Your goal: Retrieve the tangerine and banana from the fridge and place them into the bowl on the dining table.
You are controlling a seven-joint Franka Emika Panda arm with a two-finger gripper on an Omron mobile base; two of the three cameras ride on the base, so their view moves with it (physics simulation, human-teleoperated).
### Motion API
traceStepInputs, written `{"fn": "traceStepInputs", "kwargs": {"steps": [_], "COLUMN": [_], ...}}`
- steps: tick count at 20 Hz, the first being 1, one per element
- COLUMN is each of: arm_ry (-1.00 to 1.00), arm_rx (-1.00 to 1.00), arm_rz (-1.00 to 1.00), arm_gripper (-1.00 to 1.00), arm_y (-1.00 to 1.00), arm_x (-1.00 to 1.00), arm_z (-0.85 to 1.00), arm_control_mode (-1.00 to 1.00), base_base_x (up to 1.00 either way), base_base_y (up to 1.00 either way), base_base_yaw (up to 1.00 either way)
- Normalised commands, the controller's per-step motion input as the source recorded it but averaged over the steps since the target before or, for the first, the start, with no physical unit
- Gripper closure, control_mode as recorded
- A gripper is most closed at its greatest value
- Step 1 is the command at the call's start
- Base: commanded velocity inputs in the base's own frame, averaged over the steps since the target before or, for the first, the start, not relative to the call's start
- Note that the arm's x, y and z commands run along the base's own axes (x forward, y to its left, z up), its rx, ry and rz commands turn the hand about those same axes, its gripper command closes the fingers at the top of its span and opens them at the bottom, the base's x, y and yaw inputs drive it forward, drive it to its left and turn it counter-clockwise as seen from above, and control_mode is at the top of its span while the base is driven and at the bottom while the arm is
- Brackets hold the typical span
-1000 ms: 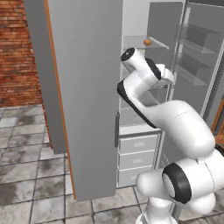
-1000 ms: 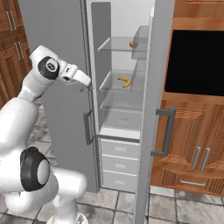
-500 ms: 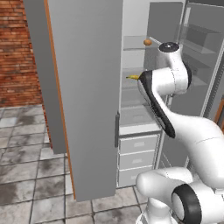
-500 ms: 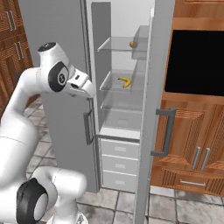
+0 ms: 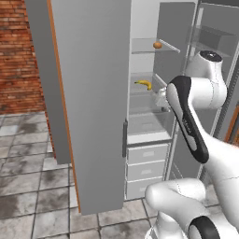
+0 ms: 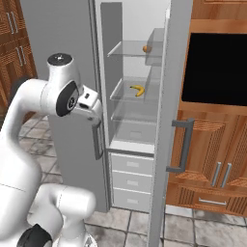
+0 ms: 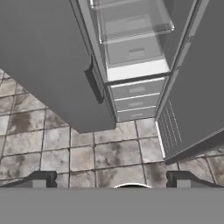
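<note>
The fridge (image 5: 88, 93) stands with both doors open. A small orange tangerine (image 5: 157, 45) (image 6: 146, 48) lies on the upper glass shelf. The yellow banana (image 5: 144, 84) (image 6: 138, 89) lies on the shelf below it. My gripper (image 6: 90, 107) hangs in front of the open left door at about the banana shelf's height, short of the shelves and tipped toward the floor. In the hand view the gripper (image 7: 111, 180) is open, with nothing between its fingertips (image 7: 41, 179), and looks down on the fridge's (image 7: 43, 65) lower drawers and the tiles. The bowl and dining table are out of view.
White drawers (image 5: 146, 162) fill the fridge's bottom. The right door (image 6: 166, 111) swings out beside wooden cabinets (image 6: 212, 144) and a black oven panel (image 6: 217, 67). A brick wall (image 5: 18, 51) lies to the left. Grey floor tiles (image 7: 109, 153) spread in front.
The arm has drawn its elbow back and down, away from the fridge, and the hand has dropped a little, now tipped toward the floor. The gripper stays open and empty. The fruit has not moved.
</note>
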Motion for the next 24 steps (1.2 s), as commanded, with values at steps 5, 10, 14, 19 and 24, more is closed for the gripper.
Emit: {"fn": "traceStepInputs", "kwargs": {"steps": [5, 10, 14, 19, 24], "arm_ry": [-0.18, -0.27, -0.38, -0.11, -0.02], "arm_rx": [-0.02, 0.00, 0.00, 0.00, 0.00], "arm_rz": [0.02, 0.00, 0.00, -0.03, -0.05], "arm_gripper": [-1.00, -1.00, -1.00, -1.00, -1.00], "arm_y": [0.51, 0.09, -0.04, -0.10, -0.10], "arm_x": [-0.24, -0.25, -0.54, -0.36, -0.13], "arm_z": [-0.21, -0.11, -0.03, 0.03, 0.02], "arm_control_mode": [-1.00, -1.00, -1.00, -1.00, -1.00], "base_base_x": [0.00, 0.00, 0.00, 0.00, 0.00], "base_base_y": [0.00, 0.00, 0.00, 0.00, 0.00], "base_base_yaw": [0.00, 0.00, 0.00, 0.00, 0.00]}}
